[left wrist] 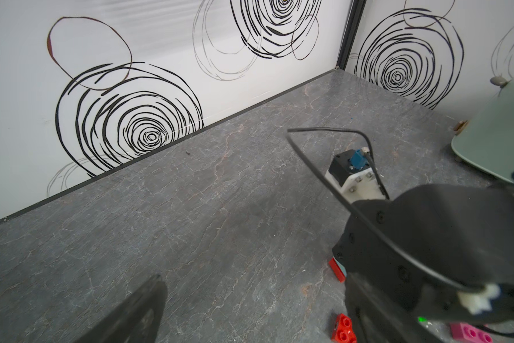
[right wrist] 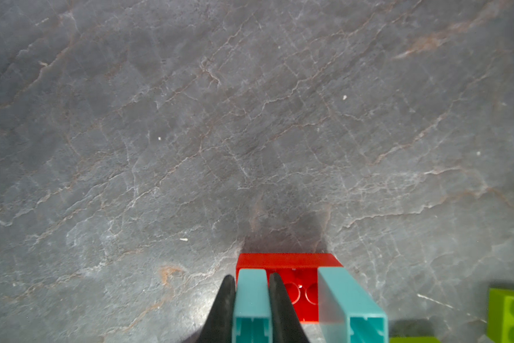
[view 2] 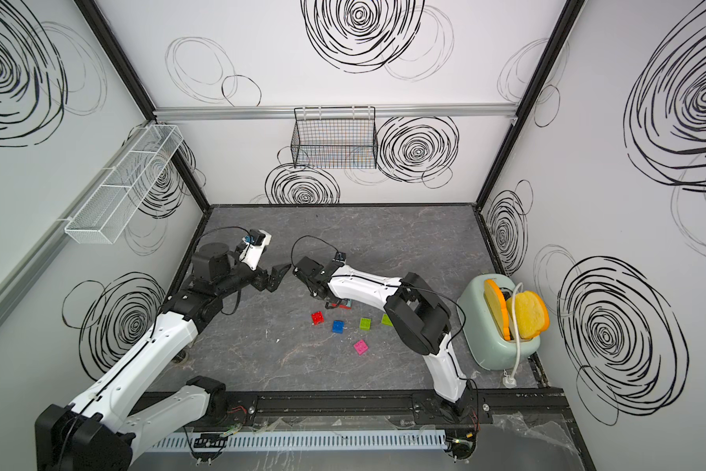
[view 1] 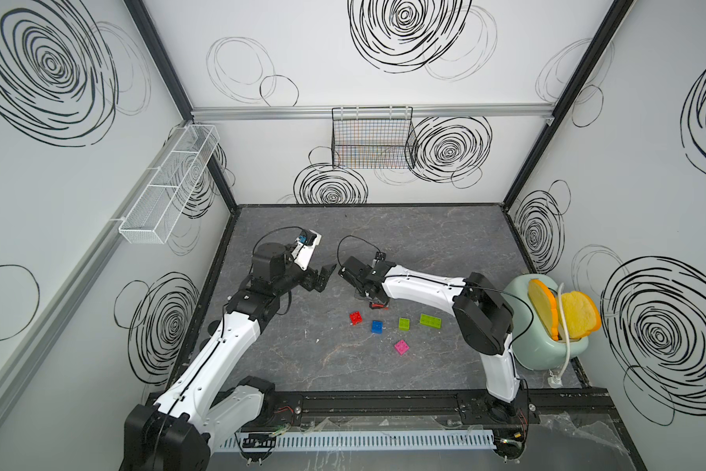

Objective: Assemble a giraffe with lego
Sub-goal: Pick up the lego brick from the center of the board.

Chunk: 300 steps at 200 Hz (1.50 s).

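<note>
R claw (right wrist: 251,285) clamped on one light-blue hollow plastic leg brick (right wrist: 251,300) of the part-built giraffe, i.e. long red studded plastic body brick (right wrist: 288,261) w/ second light-blue leg (right wrist: 352,300) alongside. Sub-assy sits inverted: open leg ends face the wrist, red body lowest, at or near the grey marble-look tabletop (right wrist: 190,118); contact can't tell. Body long axis parallel to jaw closing dir.

L claw (view 1: 325,278) jaws wide apart, empty, just beside R wrist, not touching.

Loose lego on table: small red square brick (view 1: 355,317), blue brick (view 1: 377,326), small lime brick (view 1: 404,323), long lime brick (view 1: 430,320), pink brick (view 1: 401,347). All lie base-side of R claw, R arm nearer.

My read: flip to legs-down before neck goes on.
</note>
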Tool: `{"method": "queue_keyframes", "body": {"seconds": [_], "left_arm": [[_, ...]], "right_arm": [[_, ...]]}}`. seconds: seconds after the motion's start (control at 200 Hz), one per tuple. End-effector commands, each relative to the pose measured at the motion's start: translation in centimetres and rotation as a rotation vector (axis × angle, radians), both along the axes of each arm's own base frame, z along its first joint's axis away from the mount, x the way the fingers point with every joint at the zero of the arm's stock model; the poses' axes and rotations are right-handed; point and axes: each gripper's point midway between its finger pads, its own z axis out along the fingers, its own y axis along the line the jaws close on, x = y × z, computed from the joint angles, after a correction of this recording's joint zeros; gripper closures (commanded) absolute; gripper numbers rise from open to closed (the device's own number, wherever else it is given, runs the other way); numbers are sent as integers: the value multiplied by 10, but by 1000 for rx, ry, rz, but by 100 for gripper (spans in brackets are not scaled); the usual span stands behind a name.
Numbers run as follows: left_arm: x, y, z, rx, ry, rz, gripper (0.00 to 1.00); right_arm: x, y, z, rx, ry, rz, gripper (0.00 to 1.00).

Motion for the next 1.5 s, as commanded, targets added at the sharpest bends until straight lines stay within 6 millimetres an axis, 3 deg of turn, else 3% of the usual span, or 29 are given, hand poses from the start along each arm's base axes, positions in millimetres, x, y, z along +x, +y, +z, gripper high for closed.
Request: {"method": "queue_keyframes", "body": {"seconds": [0.0,0.225,0.445,0.58,0.785,0.895,1.026,1.201,1.326,1.496], "left_arm": [[5,0,12,-22,-38,0,2],[6,6,16,-35,-44,18,2],[5,7,18,-28,-59,21,2],[5,3,18,-28,-58,15,2],[8,11,19,-29,-63,51,2],[10,20,20,-33,-58,79,2],[13,29,28,-43,-54,97,2],[22,39,40,-46,-51,114,2],[26,31,49,-44,-53,65,2],[31,8,58,-68,-34,-79,2]], "right_arm": [[-51,-27,-78,-72,272,-21,100],[-43,0,-52,-118,160,89,100],[-43,-11,-66,-178,214,47,100],[-45,-6,-74,-212,243,58,100],[-36,-2,-63,-195,202,56,100],[-24,7,-40,-139,131,77,100],[-6,17,3,-30,39,111,100],[12,11,59,216,-6,116,100],[27,-4,108,376,-70,133,100],[39,-20,193,657,-181,258,100]]}}
